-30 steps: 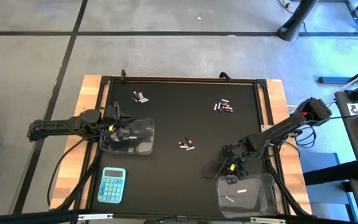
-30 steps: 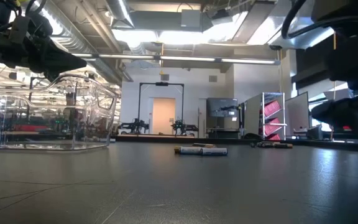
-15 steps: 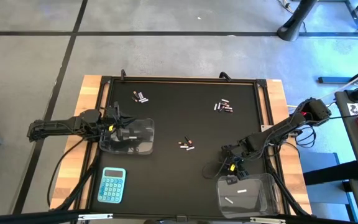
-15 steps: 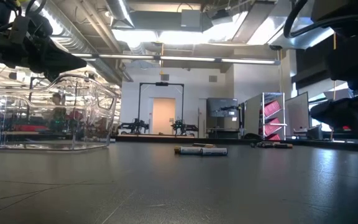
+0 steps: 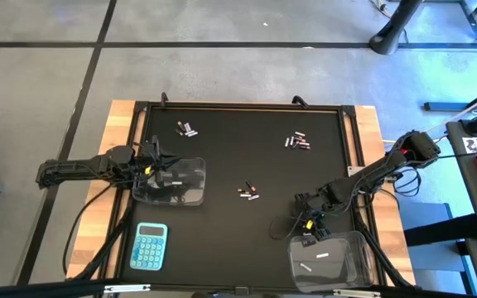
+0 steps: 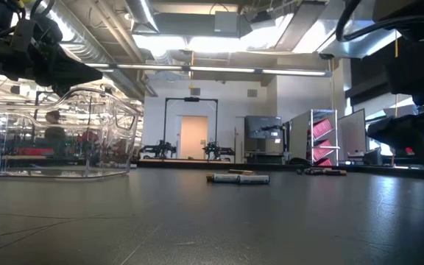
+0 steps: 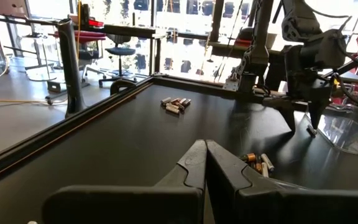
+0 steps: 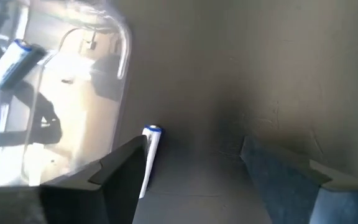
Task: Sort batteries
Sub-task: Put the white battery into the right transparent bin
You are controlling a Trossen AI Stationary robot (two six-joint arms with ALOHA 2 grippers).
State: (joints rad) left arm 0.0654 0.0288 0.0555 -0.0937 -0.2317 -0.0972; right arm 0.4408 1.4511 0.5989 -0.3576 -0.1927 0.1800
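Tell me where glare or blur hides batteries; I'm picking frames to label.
Right wrist view: soft focus, glare whitens the tub, yet the battery by the open right tool reads. Low view: bright ceiling lights, the near table blurred, batteries small. Left wrist view: window glare behind; shut left tool sharp.

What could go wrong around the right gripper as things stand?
1. A silvery battery lies right beside one finger of the open right gripper, apparently on the mat outside the clear tub. A sideways move could flick it or roll it away.
2. The gripper sits close to that tub's wall; a careless move might shove the tub.
3. The shut left gripper sits by the other tub and could nudge it.
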